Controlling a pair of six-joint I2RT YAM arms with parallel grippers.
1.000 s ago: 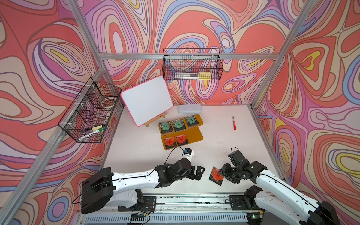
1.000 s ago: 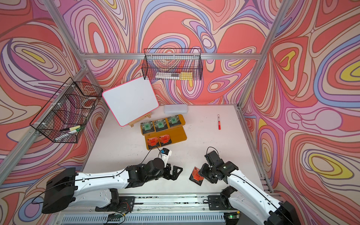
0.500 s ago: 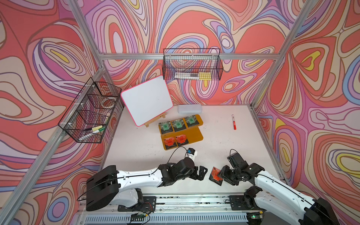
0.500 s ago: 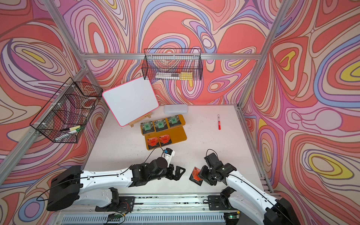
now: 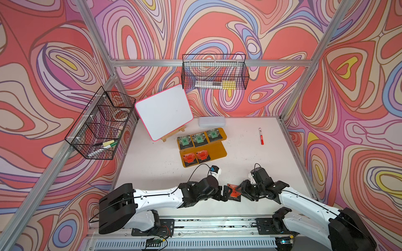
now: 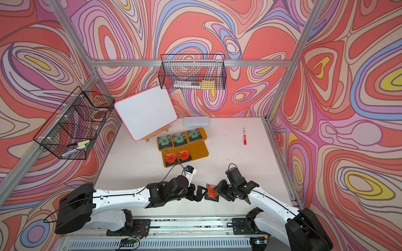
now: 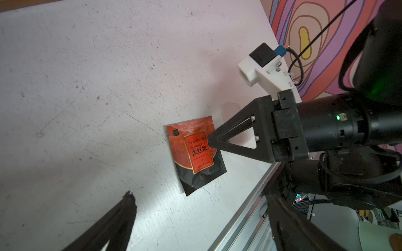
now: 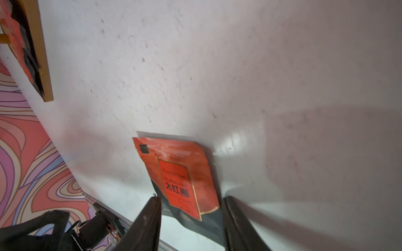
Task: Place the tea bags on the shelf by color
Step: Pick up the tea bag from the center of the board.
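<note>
One orange-red tea bag point(image 5: 234, 193) lies on the table near its front edge. My right gripper point(image 5: 242, 192) is part open over it, fingers at its two side edges, as the right wrist view shows point(image 8: 191, 198). My left gripper point(image 5: 225, 193) faces it from the left, open wide, its fingers either side of the bag's left end without touching it point(image 7: 202, 202). The mustard-yellow shelf point(image 5: 218, 152) stands mid-table. Three green tea bags point(image 5: 199, 138) fill its upper board, and two orange-red tea bags point(image 5: 195, 157) lie on the lower board, whose right third is bare.
A pink-edged whiteboard point(image 5: 164, 115) on an easel stands left of the shelf, with a clear box point(image 5: 211, 122) behind it. A red marker point(image 5: 262, 137) lies at the back right. Wire baskets point(image 5: 214, 73) hang on the walls. The table's metal front rail point(image 7: 245, 215) runs close below both grippers.
My left arm has reached right until its open fingers are at the tea bag. The right gripper has shifted slightly left with the bag.
</note>
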